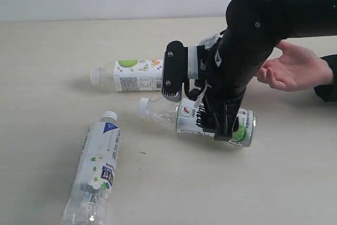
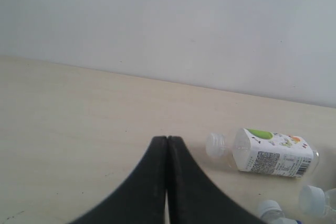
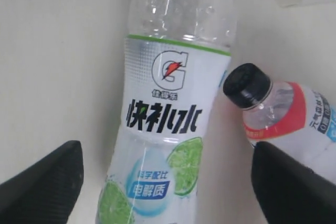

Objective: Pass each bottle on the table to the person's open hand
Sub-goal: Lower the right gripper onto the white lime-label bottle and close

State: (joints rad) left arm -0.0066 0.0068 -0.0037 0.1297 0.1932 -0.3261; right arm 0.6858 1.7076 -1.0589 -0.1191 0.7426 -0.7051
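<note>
Right claw point(image 3: 168, 153): is hanging spread wide over the lime bottle point(image 3: 168, 103), one finger on each side, not pinching it.
Left claw point(image 2: 167, 141): is hanging above the bench point(image 2: 63, 119) with its fingers pressed together.
Lime bottle: is lying on its side in the middle of the bench, white cap pointing left in the exterior view.
Black-capped bottle point(image 3: 283, 114): is lying just beside the lime bottle, cap close to its label.
Green-and-white bottle point(image 1: 131, 75): is lying on its side farther back.
Blue-and-white bottle point(image 1: 97, 167): is lying at the front left, well apart from the others.
Person's open hand point(image 1: 292, 67): is reaching in from the right, palm up, near the right arm.
</note>
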